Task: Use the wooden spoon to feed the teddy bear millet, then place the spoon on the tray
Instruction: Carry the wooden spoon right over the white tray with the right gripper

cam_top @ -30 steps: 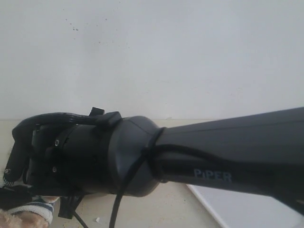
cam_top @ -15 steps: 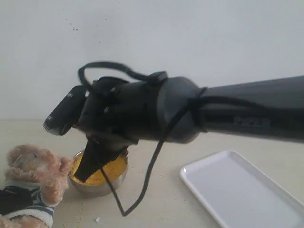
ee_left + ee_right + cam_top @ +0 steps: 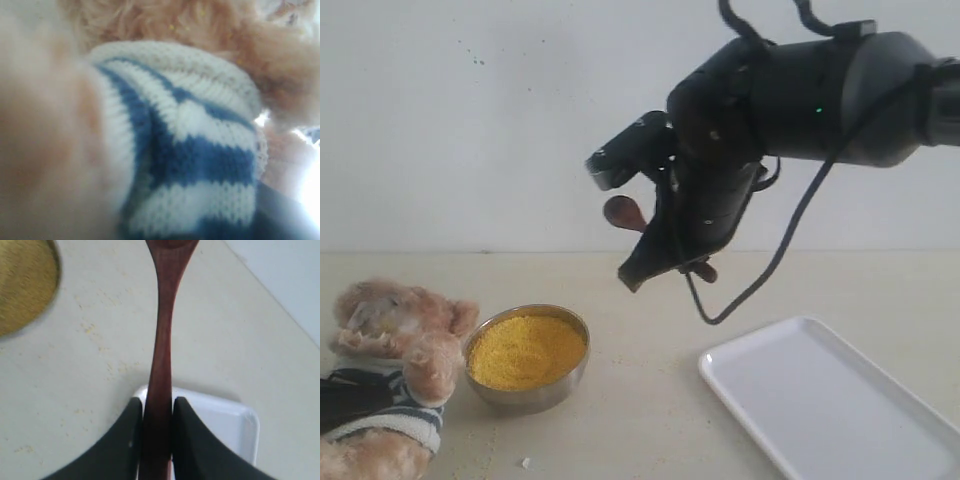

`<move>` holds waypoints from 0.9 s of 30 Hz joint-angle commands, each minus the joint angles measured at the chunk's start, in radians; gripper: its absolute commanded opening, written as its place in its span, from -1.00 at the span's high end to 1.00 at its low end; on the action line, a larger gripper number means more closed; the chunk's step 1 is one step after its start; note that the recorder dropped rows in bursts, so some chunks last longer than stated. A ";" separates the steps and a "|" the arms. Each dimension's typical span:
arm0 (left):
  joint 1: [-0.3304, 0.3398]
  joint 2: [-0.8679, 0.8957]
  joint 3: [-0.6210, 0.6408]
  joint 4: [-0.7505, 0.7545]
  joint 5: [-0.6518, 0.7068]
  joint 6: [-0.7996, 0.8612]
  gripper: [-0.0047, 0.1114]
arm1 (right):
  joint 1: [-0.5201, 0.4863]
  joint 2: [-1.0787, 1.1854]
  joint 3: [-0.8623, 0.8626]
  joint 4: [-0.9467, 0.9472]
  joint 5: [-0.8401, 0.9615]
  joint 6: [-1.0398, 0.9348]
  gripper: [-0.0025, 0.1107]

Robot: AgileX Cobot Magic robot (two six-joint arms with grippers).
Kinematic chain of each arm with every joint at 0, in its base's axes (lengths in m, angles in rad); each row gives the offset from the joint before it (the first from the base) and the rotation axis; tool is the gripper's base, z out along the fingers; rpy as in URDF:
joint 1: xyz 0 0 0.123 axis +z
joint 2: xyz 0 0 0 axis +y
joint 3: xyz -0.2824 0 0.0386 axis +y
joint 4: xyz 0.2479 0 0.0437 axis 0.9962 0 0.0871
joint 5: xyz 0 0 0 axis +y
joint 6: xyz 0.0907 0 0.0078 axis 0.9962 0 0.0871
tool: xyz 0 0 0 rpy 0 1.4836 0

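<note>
The teddy bear [image 3: 390, 350] sits at the far left of the table, its face turned toward the steel bowl [image 3: 527, 396] just beside it. The left wrist view is filled by its blue and white shirt, with a few yellow grains in the fur above. No jaws of the left gripper show there, so I cannot tell how far that one is open, but it most likely holds the bear.

The millet [image 3: 525, 350] fills the bowl nearly to the rim.

To the right of the bowl and high above the table, the right gripper [image 3: 157, 410] is clamped narrowly on the handle of the wooden spoon [image 3: 623, 213], both fingers pressing its sides. The spoon's oval head looks bare, though this is hard to be sure of.

At the far right lies the tray [image 3: 840, 400], well apart from the bowl.

With the spoon up between bowl and tray, I judge the step in hand is the carry to the tray. To do it well, the arm should travel right until the whole spoon is over the flat white floor, not over the rim. It should come down low and level the spoon, then open the fingers only when the wood is almost resting, so that the spoon does not bounce or roll out.
</note>
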 commanded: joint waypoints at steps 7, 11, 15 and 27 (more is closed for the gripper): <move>-0.002 -0.001 0.004 -0.040 0.055 0.003 0.85 | -0.166 -0.114 0.212 0.185 0.029 -0.198 0.96; -0.002 -0.001 -0.028 -0.040 0.055 0.003 0.85 | -0.168 -0.166 0.323 0.232 0.017 -0.312 0.96; -0.002 0.014 -0.072 -0.040 0.055 0.001 0.85 | -0.166 -0.194 0.357 0.309 0.003 -0.351 0.96; -0.002 0.098 -0.080 -0.040 0.055 -0.015 0.85 | -0.166 -0.194 0.357 0.324 -0.010 -0.310 0.96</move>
